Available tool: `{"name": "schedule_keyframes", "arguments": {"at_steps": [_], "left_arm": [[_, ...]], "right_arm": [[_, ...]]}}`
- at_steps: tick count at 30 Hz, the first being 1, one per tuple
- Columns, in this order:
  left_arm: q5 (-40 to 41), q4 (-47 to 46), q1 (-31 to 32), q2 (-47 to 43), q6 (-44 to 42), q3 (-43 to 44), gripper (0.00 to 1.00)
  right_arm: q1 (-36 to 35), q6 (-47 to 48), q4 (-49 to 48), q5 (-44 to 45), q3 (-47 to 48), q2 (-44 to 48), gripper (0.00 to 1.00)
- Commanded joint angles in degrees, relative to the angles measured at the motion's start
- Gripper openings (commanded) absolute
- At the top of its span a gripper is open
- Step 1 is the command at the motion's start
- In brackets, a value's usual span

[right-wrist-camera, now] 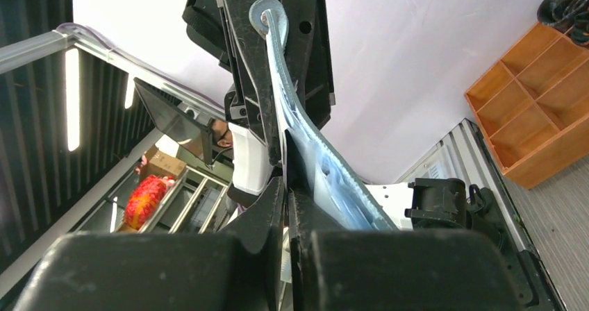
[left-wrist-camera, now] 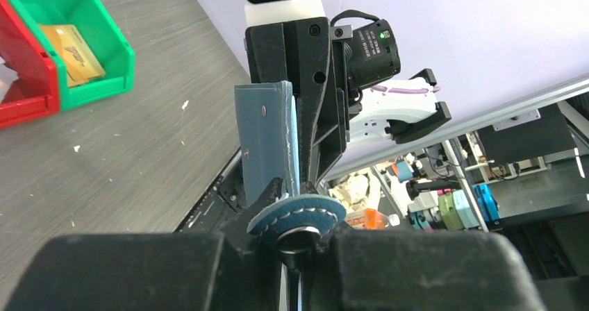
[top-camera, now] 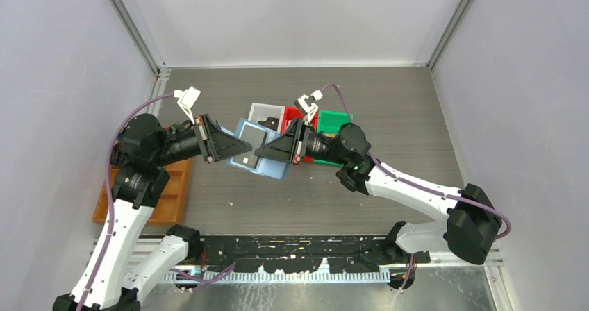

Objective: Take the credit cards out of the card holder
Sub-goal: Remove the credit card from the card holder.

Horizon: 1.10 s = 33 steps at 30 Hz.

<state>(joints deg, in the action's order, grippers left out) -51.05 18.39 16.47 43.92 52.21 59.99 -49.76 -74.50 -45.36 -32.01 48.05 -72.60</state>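
The blue card holder (top-camera: 251,164) hangs open in the air between my two grippers, above the table's middle. My left gripper (top-camera: 244,149) is shut on its round tab with the snap button (left-wrist-camera: 299,217); the holder's blue panel (left-wrist-camera: 262,144) stands edge-on beyond it. My right gripper (right-wrist-camera: 287,214) faces it, jaws shut on a thin pale edge that looks like a credit card. The holder's pale blue inside (right-wrist-camera: 326,175) curves past the outside of one right finger. A dark card (top-camera: 258,140) shows in the holder. A gold card (left-wrist-camera: 73,51) lies in the green bin (left-wrist-camera: 97,89).
White (top-camera: 264,110), red (top-camera: 294,112) and green (top-camera: 335,122) bins stand just behind the holder. An orange-brown compartment tray (top-camera: 173,193) lies at the left beside the left arm. Pale walls enclose the table on three sides.
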Motion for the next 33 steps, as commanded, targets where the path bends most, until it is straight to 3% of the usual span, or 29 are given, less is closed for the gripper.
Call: {"name": "schedule_keyframes", "arguments": {"at_steps": [1,16,18,20,28,33], "left_arm": [[-3.07,-3.62,0.23,-0.20,3.50,3.31,0.11],[-2.56,-3.64,0.14,0.41,6.29,4.89,0.11],[-2.52,-3.71,0.14,0.39,6.14,4.79,0.11],[-2.34,-3.65,0.14,0.45,6.06,4.66,0.11],[-1.95,-3.10,0.14,0.41,5.42,4.92,0.12],[-1.89,-2.73,0.14,0.20,5.02,5.13,0.11]], "right_arm": [[-0.01,0.88,-6.58,3.16,-1.38,3.55,0.10],[-0.93,4.21,-3.19,4.67,-4.71,7.70,0.10],[-1.10,3.47,-2.88,3.71,-3.32,7.00,0.35],[-1.57,3.61,-2.21,3.49,-1.88,6.33,0.44],[-2.14,5.72,2.14,4.41,1.53,4.42,0.43],[-2.62,5.94,1.37,4.00,2.26,3.61,0.34]]}}
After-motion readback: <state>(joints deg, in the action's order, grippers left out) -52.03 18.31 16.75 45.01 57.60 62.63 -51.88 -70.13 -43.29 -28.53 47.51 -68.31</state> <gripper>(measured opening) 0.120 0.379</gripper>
